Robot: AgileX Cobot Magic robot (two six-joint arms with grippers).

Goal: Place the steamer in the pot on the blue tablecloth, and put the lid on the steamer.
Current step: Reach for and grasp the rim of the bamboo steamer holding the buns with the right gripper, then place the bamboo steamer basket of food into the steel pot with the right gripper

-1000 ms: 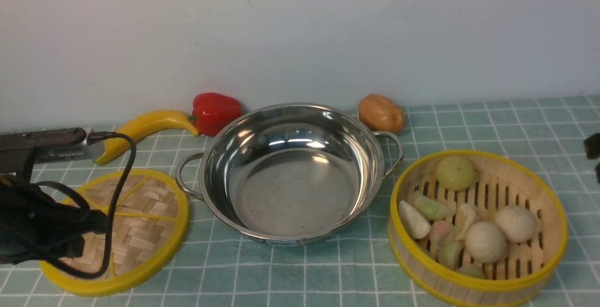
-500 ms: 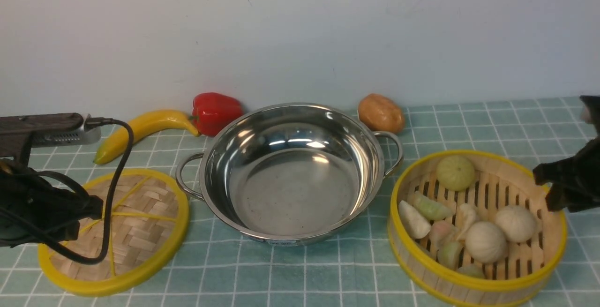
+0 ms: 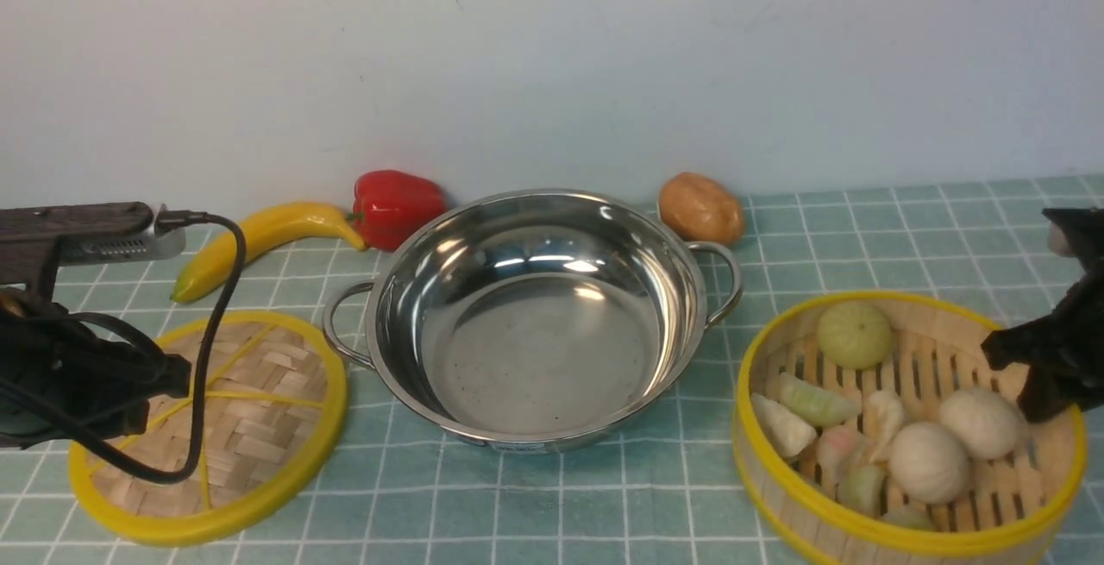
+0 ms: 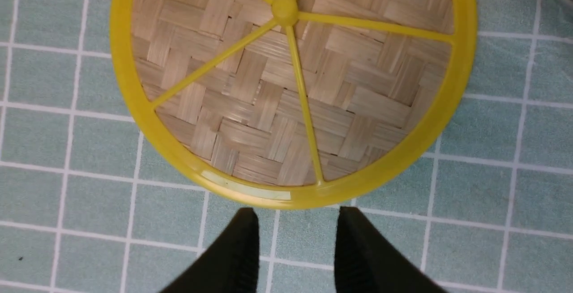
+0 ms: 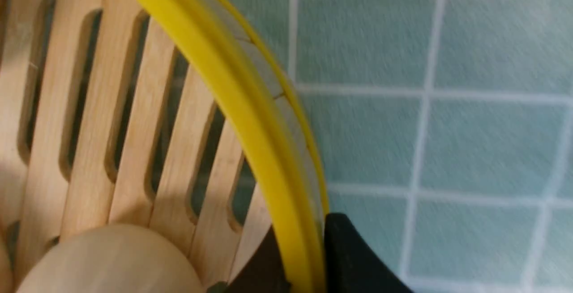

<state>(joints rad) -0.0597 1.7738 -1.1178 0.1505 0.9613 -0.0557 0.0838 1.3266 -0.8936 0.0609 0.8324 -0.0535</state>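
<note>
The steel pot (image 3: 535, 358) stands mid-table on the blue tablecloth (image 3: 862, 229), with nothing in it. The steamer (image 3: 936, 317), with pale buns (image 3: 927, 461) in it, sits to the pot's right. My right gripper (image 3: 1035, 384) is shut on its right rim. In the right wrist view one finger is inside and one outside the yellow rim of the steamer (image 5: 134, 127), at the gripper (image 5: 304, 257). The lid (image 3: 250, 410) lies flat to the pot's left. My left gripper (image 4: 295, 214) is open and holds nothing, just off the rim of the lid (image 4: 286, 82).
A banana (image 3: 259, 237), a red pepper (image 3: 397, 207) and a brown potato (image 3: 700, 207) lie along the back wall behind the pot. The left arm's black cable (image 3: 203, 392) hangs over the lid. A pot handle (image 3: 729, 285) points toward the steamer.
My right gripper came in from the right and closed on the steamer's right rim. The steamer shifted right and nearer to me. The left arm drew back slightly.
</note>
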